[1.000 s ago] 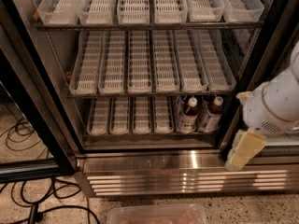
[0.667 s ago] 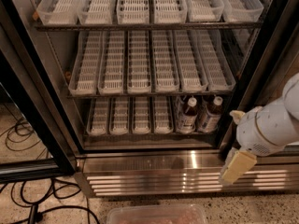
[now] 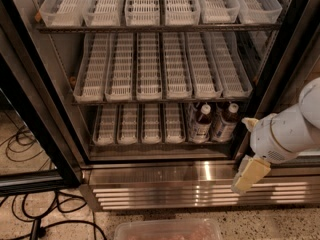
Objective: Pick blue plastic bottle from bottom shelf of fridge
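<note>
The fridge (image 3: 200, 176) stands open, with a shiny louvred steel base. Its bottom shelf (image 3: 140, 143) holds short white slotted trays. At the shelf's right end two small bottles with white caps, dark liquid and pale labels stand side by side: one (image 3: 201, 124) on the left, one (image 3: 224, 123) on the right. I cannot tell which is the blue plastic bottle. My gripper (image 3: 248, 176) hangs from the white arm at the right. It is in front of the steel base, below and to the right of the bottles, and touches neither.
Two upper shelves (image 3: 160, 91) carry white slotted trays. The black door frame (image 3: 35, 109) runs down the left, and a dark door edge (image 3: 280, 69) stands on the right. Black cables (image 3: 30, 219) lie on the floor at the left. A clear plastic container (image 3: 167, 230) sits at the bottom edge.
My arm and gripper have moved down and slightly left, from beside the bottom shelf to in front of the steel base. The bottles have not moved.
</note>
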`<state>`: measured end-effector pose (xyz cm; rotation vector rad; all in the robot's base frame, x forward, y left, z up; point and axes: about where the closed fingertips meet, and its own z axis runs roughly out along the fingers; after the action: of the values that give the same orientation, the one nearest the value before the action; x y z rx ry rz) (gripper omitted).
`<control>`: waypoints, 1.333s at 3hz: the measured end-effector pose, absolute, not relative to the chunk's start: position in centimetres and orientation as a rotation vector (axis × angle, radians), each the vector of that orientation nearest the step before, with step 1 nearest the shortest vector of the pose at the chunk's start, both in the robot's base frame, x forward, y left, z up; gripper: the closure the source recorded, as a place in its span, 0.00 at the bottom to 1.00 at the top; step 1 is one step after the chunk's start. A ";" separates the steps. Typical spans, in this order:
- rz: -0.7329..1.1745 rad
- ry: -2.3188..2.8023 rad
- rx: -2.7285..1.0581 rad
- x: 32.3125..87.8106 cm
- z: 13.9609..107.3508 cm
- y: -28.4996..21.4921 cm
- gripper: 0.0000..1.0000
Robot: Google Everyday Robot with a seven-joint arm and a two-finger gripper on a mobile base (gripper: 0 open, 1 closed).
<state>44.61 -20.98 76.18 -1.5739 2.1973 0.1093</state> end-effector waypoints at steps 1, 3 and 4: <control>0.136 2.211 -1.513 43.9 74.1 -20.4 0.00; 0.212 2.212 -1.235 41.9 66.7 -18.5 0.00; 0.229 2.138 -1.075 43.4 64.6 -17.7 0.00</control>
<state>43.35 -17.71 64.63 -1.0754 2.1379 0.2293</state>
